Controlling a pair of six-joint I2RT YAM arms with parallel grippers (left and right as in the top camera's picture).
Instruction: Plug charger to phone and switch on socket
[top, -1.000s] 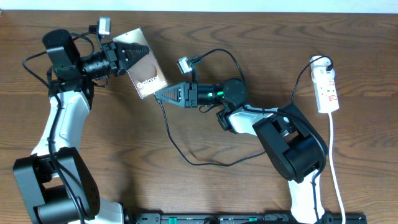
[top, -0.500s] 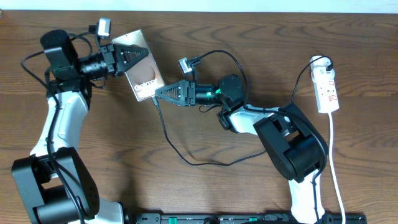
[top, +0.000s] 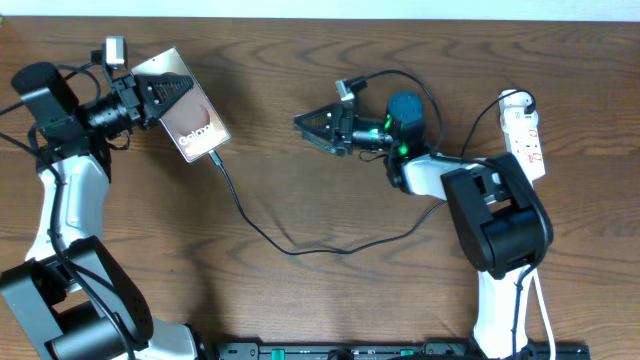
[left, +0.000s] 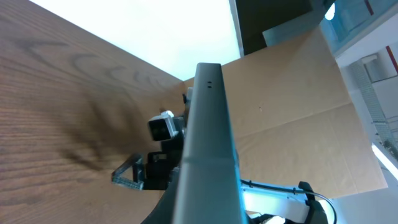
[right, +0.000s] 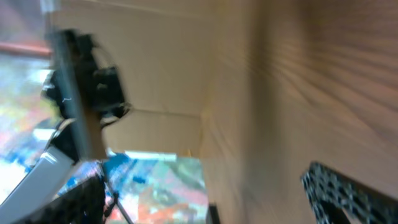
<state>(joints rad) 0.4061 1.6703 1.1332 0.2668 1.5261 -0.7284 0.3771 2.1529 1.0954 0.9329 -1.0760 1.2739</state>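
L gripper (top: 168, 92): closed on phone (top: 197, 130) by its upper end, far-left of table (top: 330, 310) | charger (top: 290, 250): tip meets phone's lower edge, cable loops right twd socket (top: 527, 140) at far-right side | R gripper (top: 305, 123): mid-table, nothing seen in it; wide open, wrist view blurred
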